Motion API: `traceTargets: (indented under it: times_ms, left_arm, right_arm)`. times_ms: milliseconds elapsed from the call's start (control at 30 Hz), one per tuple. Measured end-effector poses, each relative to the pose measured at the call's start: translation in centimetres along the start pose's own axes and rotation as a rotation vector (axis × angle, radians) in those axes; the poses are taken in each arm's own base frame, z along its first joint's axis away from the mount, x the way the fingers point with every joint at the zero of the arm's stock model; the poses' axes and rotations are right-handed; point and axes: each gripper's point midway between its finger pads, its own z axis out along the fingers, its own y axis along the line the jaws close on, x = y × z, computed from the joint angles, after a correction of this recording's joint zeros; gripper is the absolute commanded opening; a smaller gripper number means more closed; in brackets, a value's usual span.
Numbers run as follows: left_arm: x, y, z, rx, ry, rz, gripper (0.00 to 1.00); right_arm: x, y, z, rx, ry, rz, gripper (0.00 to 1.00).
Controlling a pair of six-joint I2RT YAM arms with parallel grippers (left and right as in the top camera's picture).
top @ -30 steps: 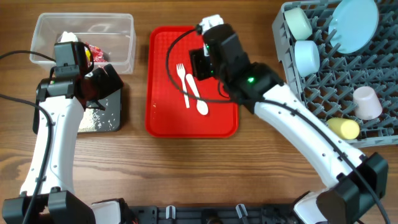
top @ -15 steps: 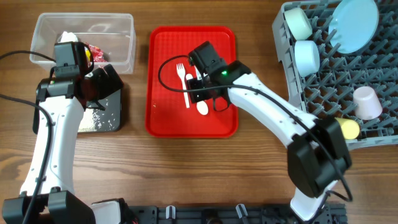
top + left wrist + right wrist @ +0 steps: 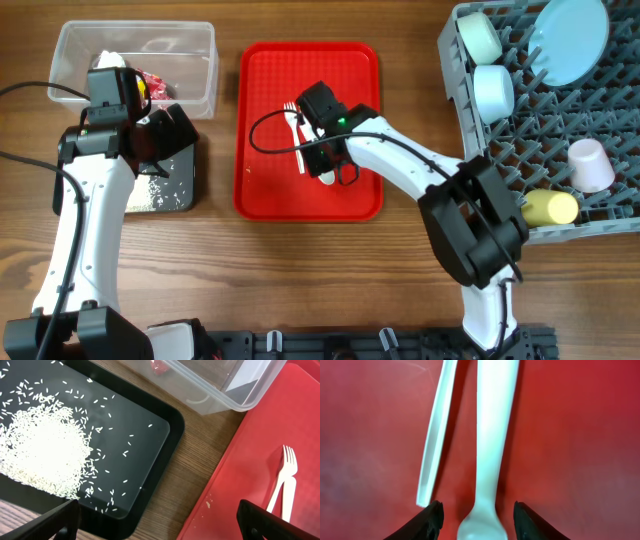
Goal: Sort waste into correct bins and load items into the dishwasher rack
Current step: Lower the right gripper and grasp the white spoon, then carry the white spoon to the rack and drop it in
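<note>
Straddling the neck of the spoon [image 3: 495, 435] on the red tray [image 3: 580, 435], the right gripper [image 3: 479, 521] stands part-open, not touching it. The fork [image 3: 437, 435] lies just beside. Light, stiff, likely slick, the spoon wants a pinch across its narrow handle. Left of the tray the left gripper [image 3: 160, 522] hangs wide open; right of it stands the dishwasher rack [image 3: 530, 150].

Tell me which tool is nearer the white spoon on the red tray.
Right. The right tool hangs directly over the white plastic spoon, one finger on each side of its handle. The left tool is off over the black tray of rice.
</note>
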Motion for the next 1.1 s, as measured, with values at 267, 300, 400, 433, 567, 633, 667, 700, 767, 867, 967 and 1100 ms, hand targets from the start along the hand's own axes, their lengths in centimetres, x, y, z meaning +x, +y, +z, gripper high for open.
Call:
traceTargets:
  times_ms: [267, 300, 400, 433, 567, 633, 667, 700, 767, 867, 967, 1100]
  left_arm:
    - [0.0, 0.0, 0.0, 0.0, 0.0, 0.0, 1.0]
    - [0.0, 0.0, 0.0, 0.0, 0.0, 0.0, 1.0]
    - [0.0, 0.0, 0.0, 0.0, 0.0, 0.0, 1.0]
    - [0.0, 0.0, 0.0, 0.0, 0.0, 0.0, 1.0]
    - [0.0, 0.0, 0.0, 0.0, 0.0, 0.0, 1.0]
    - [0.0, 0.0, 0.0, 0.0, 0.0, 0.0, 1.0]
    - [0.0, 0.0, 0.0, 0.0, 0.0, 0.0, 1.0]
    - [0.0, 0.0, 0.0, 0.0, 0.0, 0.0, 1.0]
    - [0.0, 0.0, 0.0, 0.0, 0.0, 0.0, 1.0]
    - [0.0, 0.0, 0.0, 0.0, 0.0, 0.0, 1.0]
    - [0.0, 0.0, 0.0, 0.0, 0.0, 0.0, 1.0]
    - [0.0, 0.0, 0.0, 0.0, 0.0, 0.0, 1.0]
  right_arm:
    - [-0.7, 0.0, 0.8, 0.001, -0.025, -0.041, 0.25]
    - [-0.7, 0.0, 0.9, 0.002, -0.027, -0.039, 0.19]
    - [-0.7, -0.1, 0.9, 0.007, -0.029, -0.045, 0.09]
    - [-0.8, -0.2, 0.9, 0.009, -0.029, -0.047, 0.06]
    - [-0.8, -0.2, 0.9, 0.011, -0.031, -0.052, 0.04]
    - [-0.8, -0.2, 0.9, 0.011, -0.031, -0.052, 0.04]
    - [-0.8, -0.2, 0.9, 0.011, -0.031, -0.052, 0.04]
    - [-0.8, -0.2, 0.9, 0.011, -0.031, -0.052, 0.04]
    - [-0.8, -0.2, 0.9, 0.011, -0.031, -0.052, 0.04]
    - [-0.8, -0.2, 0.9, 0.011, -0.031, -0.052, 0.04]
    - [-0.7, -0.3, 0.8, 0.012, -0.025, -0.05, 0.04]
    - [-1.0, -1.0, -1.0, 0.018, -0.038, -0.035, 0.05]
